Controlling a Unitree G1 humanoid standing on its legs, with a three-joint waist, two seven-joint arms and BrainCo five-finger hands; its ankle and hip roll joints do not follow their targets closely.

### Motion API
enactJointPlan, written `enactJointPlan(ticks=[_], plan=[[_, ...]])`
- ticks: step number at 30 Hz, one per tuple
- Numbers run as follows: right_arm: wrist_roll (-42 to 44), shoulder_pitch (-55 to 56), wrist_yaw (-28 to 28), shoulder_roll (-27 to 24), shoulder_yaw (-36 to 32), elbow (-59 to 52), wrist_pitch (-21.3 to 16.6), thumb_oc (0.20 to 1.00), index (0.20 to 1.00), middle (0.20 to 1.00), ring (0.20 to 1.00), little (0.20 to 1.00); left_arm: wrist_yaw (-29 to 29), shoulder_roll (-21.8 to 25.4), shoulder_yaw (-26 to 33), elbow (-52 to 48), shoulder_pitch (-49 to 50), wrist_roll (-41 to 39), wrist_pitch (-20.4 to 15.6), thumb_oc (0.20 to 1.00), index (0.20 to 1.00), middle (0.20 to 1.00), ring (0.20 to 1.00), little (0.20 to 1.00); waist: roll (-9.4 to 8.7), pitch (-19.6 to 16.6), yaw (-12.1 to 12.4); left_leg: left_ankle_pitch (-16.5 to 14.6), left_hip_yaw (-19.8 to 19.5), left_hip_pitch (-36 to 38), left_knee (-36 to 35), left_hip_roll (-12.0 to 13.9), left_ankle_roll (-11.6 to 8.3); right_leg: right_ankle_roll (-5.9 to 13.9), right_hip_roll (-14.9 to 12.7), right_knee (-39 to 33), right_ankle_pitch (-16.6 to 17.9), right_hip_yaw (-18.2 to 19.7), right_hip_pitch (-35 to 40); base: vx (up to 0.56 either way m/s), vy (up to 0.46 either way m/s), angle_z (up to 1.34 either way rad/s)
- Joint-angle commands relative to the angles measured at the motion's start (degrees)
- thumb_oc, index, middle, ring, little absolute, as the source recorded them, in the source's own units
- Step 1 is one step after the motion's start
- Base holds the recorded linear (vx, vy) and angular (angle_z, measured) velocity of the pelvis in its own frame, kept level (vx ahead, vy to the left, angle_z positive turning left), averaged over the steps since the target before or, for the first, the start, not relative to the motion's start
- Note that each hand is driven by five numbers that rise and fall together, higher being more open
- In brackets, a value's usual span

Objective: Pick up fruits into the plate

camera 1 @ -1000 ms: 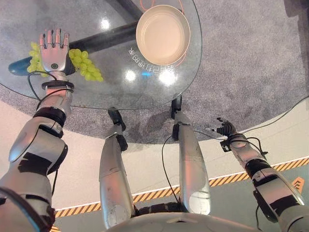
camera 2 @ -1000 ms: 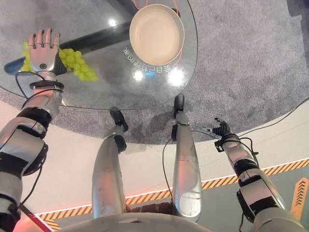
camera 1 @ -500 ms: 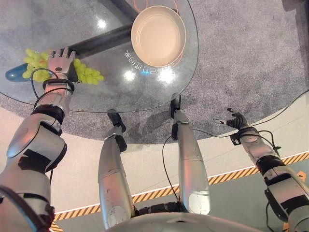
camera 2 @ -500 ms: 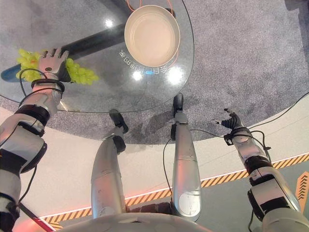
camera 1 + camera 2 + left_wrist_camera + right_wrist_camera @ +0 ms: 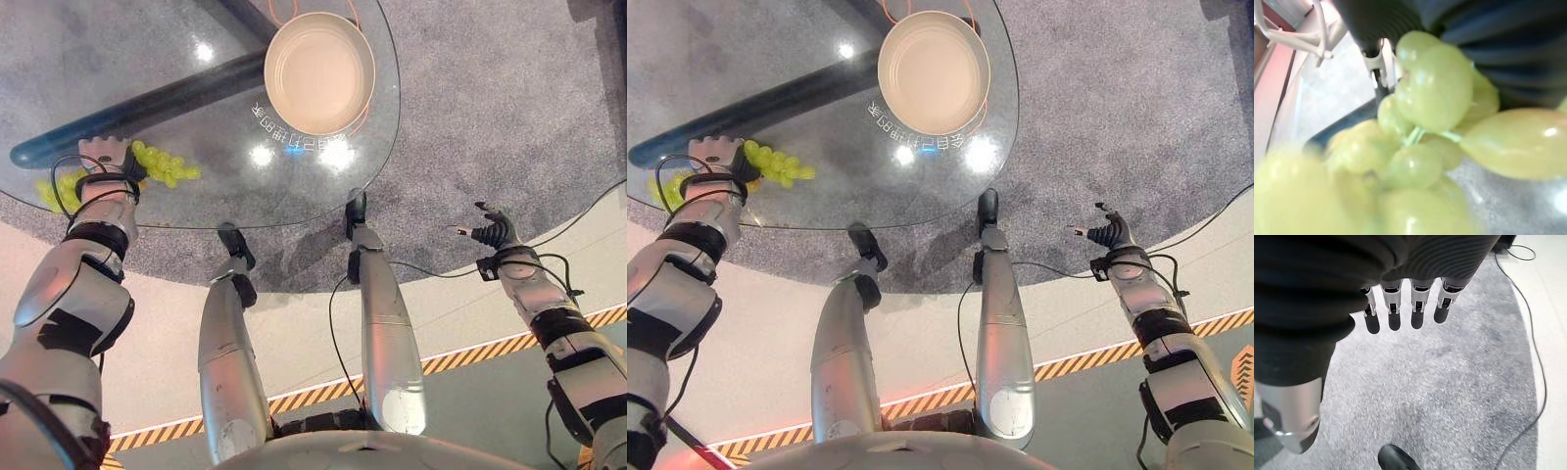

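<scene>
Left hand (image 5: 106, 157) sits on the grapes (image 5: 167, 164) at the near left edge of the glass table (image 5: 225, 186). My fingers are buried in the bunch, so I cannot tell whether they have closed on it. The wrist view looks straight into the fruit, pressed close against the hand's dark cover.

Grapes: pale yellow-green, plump, smooth and glossy, joined by thin green stems. Part of the bunch trails out beside my hand toward the table's middle; more shows on the hand's other side near the table rim.

The plate (image 5: 319, 70) stands bare at the far right of the table, well apart from the fruit. My judgement: I am on the picking step, nothing delivered yet.

Right hand (image 5: 493, 231) hangs off the table over the grey carpet (image 5: 490, 108), fingers straight, holding nothing — idle, kept out of the way.
</scene>
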Motion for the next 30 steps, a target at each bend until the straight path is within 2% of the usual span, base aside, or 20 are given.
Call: enactJointPlan(ticks=[1,2,3,4,5,6,8,9,13,15,16,20,26,27,30], plan=[[2.0,1.8,-1.8,-2.6,-0.8,-1.4,-1.1,1.0,1.0,1.0,1.0,1.0,1.9,0.0,2.1,3.5,7.2,0.8,0.6,0.2,0.2,0.2,0.2,0.2,-0.95,-0.6,-0.1,0.7,-0.6,-1.9,-2.0,-6.2,1.2,-1.73,5.6,1.6,-1.9,-4.2,0.6,-0.07,-0.029,-0.08],[2.1,1.9,-1.8,-2.5,-0.8,-1.7,-1.0,1.0,1.0,1.0,1.0,1.0,3.8,0.0,2.3,3.3,7.4,0.2,0.3,0.2,0.2,0.2,0.2,0.2,-0.97,-0.6,0.0,0.8,-0.7,-1.8,-2.2,-6.2,1.22,-1.73,5.6,1.6,-2.0,-4.2,0.7,-0.01,-0.026,-0.05],[2.4,2.5,-1.6,-2.0,-0.5,-1.9,-1.4,1.0,1.0,1.0,1.0,1.0,7.8,-0.1,3.1,2.7,8.2,-2.2,0.3,0.2,0.2,0.2,0.2,0.2,-0.91,-0.6,0.3,-1.1,-1.2,-0.4,-1.8,-6.2,0.76,-1.24,5.9,2.4,-3.9,-4.1,2.1,0.0,0.0,0.0],[2.5,2.2,-1.5,-2.0,-0.6,-2.0,-1.5,1.0,1.0,1.0,1.0,1.0,8.7,0.0,3.3,2.6,7.9,-2.9,0.1,0.2,0.2,0.2,0.2,0.2,-1.04,-0.6,0.2,1.0,-0.7,-1.5,-2.7,-6.3,1.24,-1.68,5.7,1.4,-2.0,-4.3,1.0,0.06,-0.015,0.0],[2.8,2.8,-1.2,-1.7,-0.4,-2.0,-1.9,1.0,1.0,1.0,1.0,1.0,9.7,0.0,3.8,2.3,8.4,-3.7,-0.1,0.2,0.2,0.2,0.2,0.2,-0.95,-0.6,0.4,-1.0,-1.2,-0.2,-2.1,-6.2,0.79,-1.25,5.9,2.2,-3.9,-4.2,2.3,-0.08,-0.026,0.01],[3.2,2.5,-0.8,-1.5,-0.4,-2.2,-2.4,1.0,1.0,1.0,1.0,1.0,12.4,0.4,5.0,1.9,7.9,-5.8,-1.2,0.2,0.2,0.2,0.2,0.2,-1.12,-0.6,0.4,1.3,-0.7,-1.1,-3.2,-6.3,1.22,-1.72,5.8,1.1,-2.0,-4.4,1.4,-0.01,-0.031,0.0],[4.7,3.8,-0.2,-0.1,0.1,-3.9,-4.1,1.0,1.0,1.0,1.0,1.0,18.4,1.3,8.9,-0.7,8.2,-11.5,-4.9,0.2,0.2,0.2,0.2,0.2,-1.1,-0.6,0.9,1.7,-0.8,-0.1,-4.1,-6.5,1.1,-1.79,6.0,0.8,-2.1,-4.5,2.2,-0.05,-0.047,0.02],[4.8,4.1,-0.1,0.0,0.0,-4.5,-4.2,1.0,1.0,1.0,1.0,1.0,18.9,1.4,9.5,-1.2,8.4,-12.1,-5.1,0.2,0.2,0.2,0.2,0.2,-1.07,-0.6,0.9,1.8,-0.8,0.1,-4.3,-6.5,1.08,-1.78,6.0,0.7,-2.2,-4.5,2.4,-0.01,-0.033,0.03],[3.8,7.7,0.0,2.2,0.1,-9.5,-4.0,1.0,1.0,1.0,1.0,1.0,24.2,2.8,16.2,-7.7,10.4,-16.4,-10.9,0.2,0.2,0.2,0.2,0.2,-0.65,-0.6,1.5,2.0,-0.8,3.1,-5.7,-6.8,0.86,-1.68,5.8,0.4,-2.8,-4.8,5.0,0.0,-0.021,0.05],[3.6,8.5,-0.1,2.6,0.1,-10.1,-4.3,1.0,1.0,1.0,1.0,1.0,24.8,2.9,17.3,-9.0,11.0,-17.1,-11.7,0.2,0.2,0.2,0.2,0.2,-0.54,-0.6,1.7,2.1,-0.8,3.8,-6.1,-6.9,0.84,-1.65,5.8,0.2,-2.9,-4.9,5.8,-0.02,-0.025,0.06],[3.6,10.9,1.1,3.8,-0.2,-12.4,-5.3,1.0,1.0,1.0,1.0,1.0,26.8,3.0,21.6,-14.4,13.7,-19.1,-15.6,0.2,0.2,0.2,0.2,0.2,-0.22,-0.6,2.7,2.4,-0.8,7.8,-7.9,-7.2,0.63,-1.47,5.2,-0.6,-3.6,-5.8,9.8,-0.02,-0.035,0.03],[2.9,13.3,3.2,5.1,-0.6,-14.6,-5.6,1.0,1.0,1.0,1.0,1.0,27.5,2.3,24.7,-20.1,17.3,-18.7,-17.0,0.2,0.2,0.2,0.2,0.2,0.11,-0.6,3.7,2.7,-0.5,13.5,-10.0,-7.2,0.39,-1.02,4.1,-2.1,-3.9,-7.1,15.1,0.01,-0.033,0.13],[4.2,16.9,9.3,6.7,-2.4,-17.7,-5.5,1.0,1.0,1.0,1.0,1.0,26.7,0.9,29.4,-31.8,25.4,-18.6,-19.6,0.2,0.2,0.2,0.2,0.2,1.3,-1.1,6.0,3.8,-0.8,24.5,-15.6,-7.6,0.09,-0.07,2.3,-6.3,-4.0,-9.4,26.3,0.05,-0.035,0.14],[4.1,18.3,11.1,7.3,-2.9,-18.8,-4.5,1.0,1.0,1.0,1.0,1.0,24.8,1.1,30.7,-35.9,29.1,-19.5,-19.9,0.2,0.2,0.2,0.2,0.2,1.54,-3.0,6.6,4.2,-0.8,27.4,-17.6,-7.7,-0.03,0.16,1.7,-8.1,-4.0,-10.1,29.6,0.12,-0.028,0.09],[4.8,19.9,14.3,8.0,-4.0,-20.1,-3.5,1.0,1.0,1.0,1.0,1.0,21.7,1.2,32.8,-41.2,33.6,-20.4,-20.4,0.2,0.2,0.2,0.2,0.2,1.67,-5.1,7.2,4.8,-1.2,30.4,-19.4,-8.0,-0.05,0.18,1.0,-10.3,-3.8,-11.0,33.3,0.11,-0.02,0.09]])
